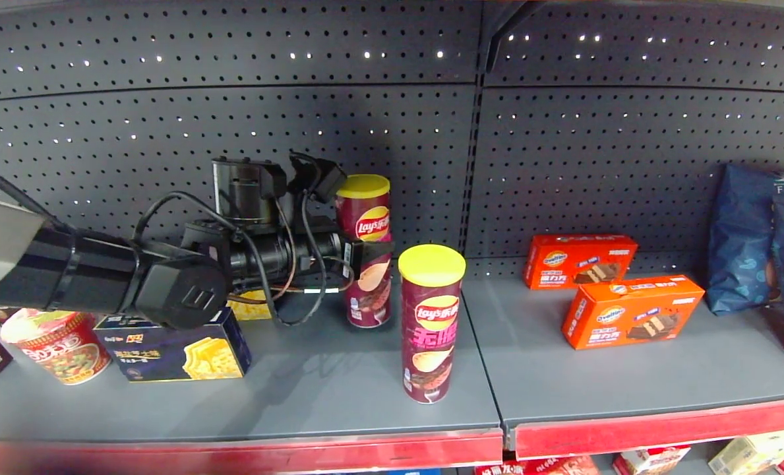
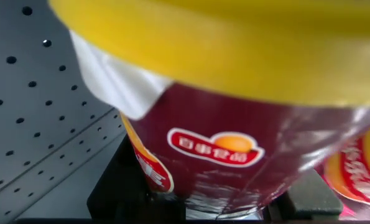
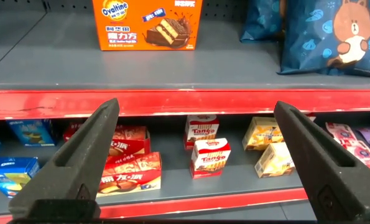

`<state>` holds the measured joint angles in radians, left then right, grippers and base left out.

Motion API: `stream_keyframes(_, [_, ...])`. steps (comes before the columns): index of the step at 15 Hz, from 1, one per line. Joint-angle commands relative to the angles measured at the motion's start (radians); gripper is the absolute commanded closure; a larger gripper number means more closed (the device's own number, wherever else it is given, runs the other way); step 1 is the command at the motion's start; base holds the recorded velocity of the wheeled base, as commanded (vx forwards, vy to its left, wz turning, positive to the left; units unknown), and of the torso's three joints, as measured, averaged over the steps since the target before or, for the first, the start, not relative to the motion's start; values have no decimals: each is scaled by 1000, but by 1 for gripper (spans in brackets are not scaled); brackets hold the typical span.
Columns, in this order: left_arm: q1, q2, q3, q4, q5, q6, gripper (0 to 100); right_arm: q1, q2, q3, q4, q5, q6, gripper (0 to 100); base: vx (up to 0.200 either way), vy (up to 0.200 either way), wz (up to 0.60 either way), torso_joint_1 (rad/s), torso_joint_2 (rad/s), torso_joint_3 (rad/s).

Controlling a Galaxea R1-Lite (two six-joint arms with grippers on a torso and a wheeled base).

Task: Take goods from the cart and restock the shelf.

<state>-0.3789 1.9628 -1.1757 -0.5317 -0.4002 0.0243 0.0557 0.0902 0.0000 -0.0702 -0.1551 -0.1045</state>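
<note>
- Closest, in the right wrist view: right tool (image 3: 197,165) spread wide, nothing between its dark fingers (image 3: 79,168), hanging in front of the red edge strip (image 3: 185,101) of the shelf.
- Past those fingers, on the lower shelf (image 3: 234,186): red-and-white wafer boxes (image 3: 209,155), red boxes (image 3: 129,165) and pale yellow boxes (image 3: 272,146); barely glimpsed along the head view's lower edge.
- Near the front of the shelf (image 1: 299,389) in the head view: front chip can (image 1: 431,323), upright, yellow-lidded, touched by neither tool.
- Off to the left, under the left arm: cup noodles (image 1: 59,343), leaning, just beside a blue cracker box (image 1: 180,349).
- Farther back: left tool (image 1: 368,254) pinching the rear chip can (image 1: 364,214) around mid-height, can upright near the pegboard.
- Same can from close up in the left wrist view: yellow lid (image 2: 234,43) and maroon wall (image 2: 234,155) between dark fingers (image 2: 116,193), with the front chip can (image 2: 362,174) at the edge.
- In the right bay: two orange cake boxes (image 1: 632,310), one behind the other; one orange cake box (image 3: 146,25) face-on in the right wrist view.
- At the far right: blue bags (image 1: 754,244); bear print plain in the right wrist view (image 3: 334,34), unreadable from the head.
- Farthest: dark pegboard (image 1: 233,99).
</note>
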Motion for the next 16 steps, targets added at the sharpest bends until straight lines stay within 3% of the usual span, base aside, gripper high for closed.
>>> stream_keyframes(1, [-1, 48, -4, -36, -2, 0, 100, 1, 2, 0, 0, 0, -1, 0, 0, 0, 0, 0, 0, 0])
stream_keyframes(5, [-17, 117, -12, -146, -48, -1, 100, 1, 2, 0, 0, 0, 0, 0, 0, 0, 0, 0, 0, 0])
stream_keyframes(16, [-25, 217, -142, -137, -62, 0, 100, 1, 2, 0, 0, 0, -1, 0, 0, 0, 0, 0, 0, 0])
